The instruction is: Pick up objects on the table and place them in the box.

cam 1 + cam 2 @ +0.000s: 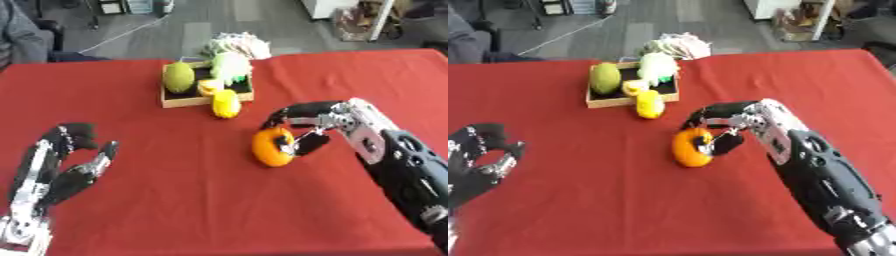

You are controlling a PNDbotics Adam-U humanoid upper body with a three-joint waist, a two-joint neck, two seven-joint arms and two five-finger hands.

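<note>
Table (175, 200): red cloth covers it; the box is the landmark for everything below.
Right hand (328, 125): near side of the box and to its right, fingers curled round the orange fruit, thumb against its near side.
Left hand (66, 160): idle, well apart from the box toward the lower left, fingers relaxed and spread, palm sideways.
Box (188, 101): wooden tray near the table's far edge, already holding a green fruit (178, 77), a pale green-white item (230, 65) and a small orange piece (209, 87).
Orange fruit (271, 146): roundish, no clear long axis, in front of the box and right of it.
Yellow fruit (226, 104): at the box's near right corner, seemingly over the rim.
Key relation: the box lies up and left of the right hand, so the carry probably goes that way; the right hand is the nearer one.
Writing: none readable.
</note>
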